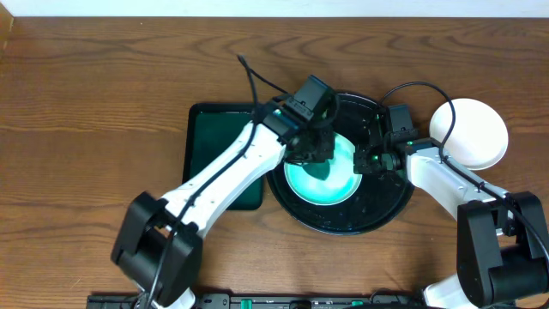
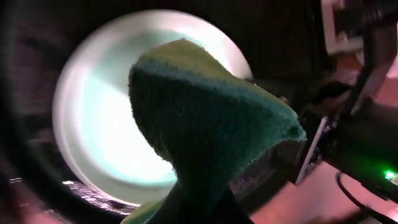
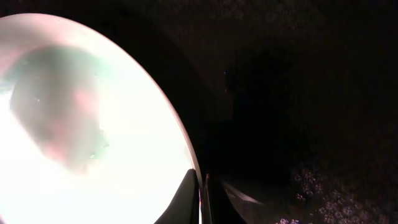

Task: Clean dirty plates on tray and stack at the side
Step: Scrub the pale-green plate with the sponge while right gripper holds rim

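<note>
On the round black tray (image 1: 377, 215) lies one mint-white plate (image 1: 307, 184). My left gripper (image 1: 316, 153) hovers over it, shut on a dark green sponge (image 2: 205, 118) whose tip hangs above the plate's face (image 2: 93, 124). My right gripper (image 1: 371, 160) is at the plate's right edge. In the right wrist view its two fingers (image 3: 186, 198) are shut on the thin rim of the plate (image 3: 93, 155), one above and one below. Beside the tray, on the table to the right, sits a white plate (image 1: 470, 133); whether another lies under it I cannot tell.
A dark green rectangular tray (image 1: 219, 154) lies against the black tray's left side, partly under my left arm. The right arm's body (image 2: 354, 124) is close to the white plate. Bare wooden table (image 1: 103, 103) surrounds everything.
</note>
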You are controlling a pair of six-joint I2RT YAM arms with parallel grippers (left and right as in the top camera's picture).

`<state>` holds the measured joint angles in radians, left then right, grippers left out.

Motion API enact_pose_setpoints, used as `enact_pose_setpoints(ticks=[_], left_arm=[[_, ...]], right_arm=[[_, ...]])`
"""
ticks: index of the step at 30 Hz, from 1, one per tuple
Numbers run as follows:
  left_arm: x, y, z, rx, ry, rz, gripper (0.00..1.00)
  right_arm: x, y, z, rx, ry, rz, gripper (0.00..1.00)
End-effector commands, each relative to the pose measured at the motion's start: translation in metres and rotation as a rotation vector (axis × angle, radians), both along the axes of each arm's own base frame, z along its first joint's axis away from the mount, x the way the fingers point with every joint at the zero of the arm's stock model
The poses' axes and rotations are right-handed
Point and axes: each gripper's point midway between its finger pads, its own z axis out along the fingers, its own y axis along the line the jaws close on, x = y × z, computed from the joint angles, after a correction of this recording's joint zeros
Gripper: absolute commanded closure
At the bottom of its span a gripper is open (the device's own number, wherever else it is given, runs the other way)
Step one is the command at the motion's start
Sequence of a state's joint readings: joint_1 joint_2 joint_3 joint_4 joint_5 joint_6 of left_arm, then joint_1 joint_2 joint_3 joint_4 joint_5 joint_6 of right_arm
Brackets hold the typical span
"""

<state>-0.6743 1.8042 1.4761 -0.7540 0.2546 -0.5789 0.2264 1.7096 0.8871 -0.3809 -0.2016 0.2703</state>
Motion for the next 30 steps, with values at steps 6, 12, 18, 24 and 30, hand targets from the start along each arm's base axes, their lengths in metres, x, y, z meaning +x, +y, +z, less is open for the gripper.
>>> enact_pose_setpoints(ticks=[6, 12, 18, 24, 30], left_arm=[[0.012, 0.025, -0.04, 0.182, 0.003, 0.079, 0.93], [0.007, 0.025, -0.075, 0.237, 0.07, 0.074, 0.92], [0.003, 0.026, -0.102, 0.279, 0.118, 0.067, 0.93], [-0.004, 0.022, -0.128, 0.308, 0.157, 0.055, 0.93], [-0.021, 0.009, -0.157, 0.318, 0.212, 0.012, 0.93]], right_arm=[[-0.007, 0.013, 0.0, 0.033, 0.011, 0.032, 0.99], [-0.007, 0.013, 0.0, 0.033, 0.011, 0.032, 0.99], [-0.007, 0.013, 0.0, 0.033, 0.011, 0.032, 0.99], [-0.007, 0.013, 0.0, 0.032, 0.01, 0.035, 0.99], [-0.007, 0.013, 0.0, 0.032, 0.01, 0.035, 0.99]])
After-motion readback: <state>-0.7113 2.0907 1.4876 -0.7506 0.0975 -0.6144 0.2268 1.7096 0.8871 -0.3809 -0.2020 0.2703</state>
